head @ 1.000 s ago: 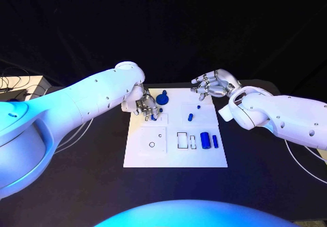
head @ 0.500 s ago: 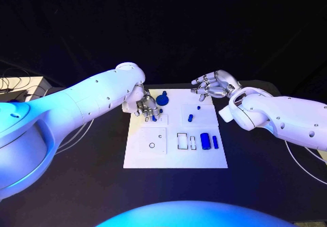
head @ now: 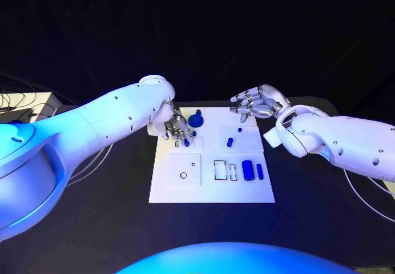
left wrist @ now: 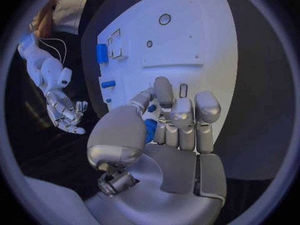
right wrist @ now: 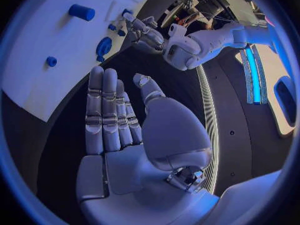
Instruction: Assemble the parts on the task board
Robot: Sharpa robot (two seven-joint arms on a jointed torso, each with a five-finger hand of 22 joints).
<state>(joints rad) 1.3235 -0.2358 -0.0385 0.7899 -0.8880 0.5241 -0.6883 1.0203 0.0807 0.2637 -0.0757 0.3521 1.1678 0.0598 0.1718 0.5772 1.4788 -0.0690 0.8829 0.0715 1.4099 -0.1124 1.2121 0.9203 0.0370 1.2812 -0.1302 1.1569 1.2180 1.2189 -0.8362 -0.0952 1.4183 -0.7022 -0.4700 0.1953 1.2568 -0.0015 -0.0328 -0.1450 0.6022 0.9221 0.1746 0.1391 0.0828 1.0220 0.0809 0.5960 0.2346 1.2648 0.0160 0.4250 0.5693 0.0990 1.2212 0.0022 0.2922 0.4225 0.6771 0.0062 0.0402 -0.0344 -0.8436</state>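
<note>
The white rectangular task board (head: 212, 191) lies in the middle of the head view on the black table (head: 99, 228). The left hand (head: 176, 128) sits over the board's upper left corner, fingers pointing down at the plate. In the left wrist view its fingers (left wrist: 180, 112) curl inward around a small blue part (left wrist: 150, 127) pressed between thumb and fingers, so this hand holds that piece. Just right of it in the head view stands a round blue knob-shaped part (head: 197, 120) near the board's top edge.

The right hand (head: 257, 104) hovers above the board's upper right corner, apart from the plate. The right wrist view shows its palm bare and its fingers (right wrist: 103, 110) straight and side by side, gripping nothing.

Lower on the board, right of centre, a large blue cylinder (head: 248, 168) lies beside a thinner blue cylinder (head: 260, 171). A small blue peg (head: 230, 141) sits at centre right.
</note>
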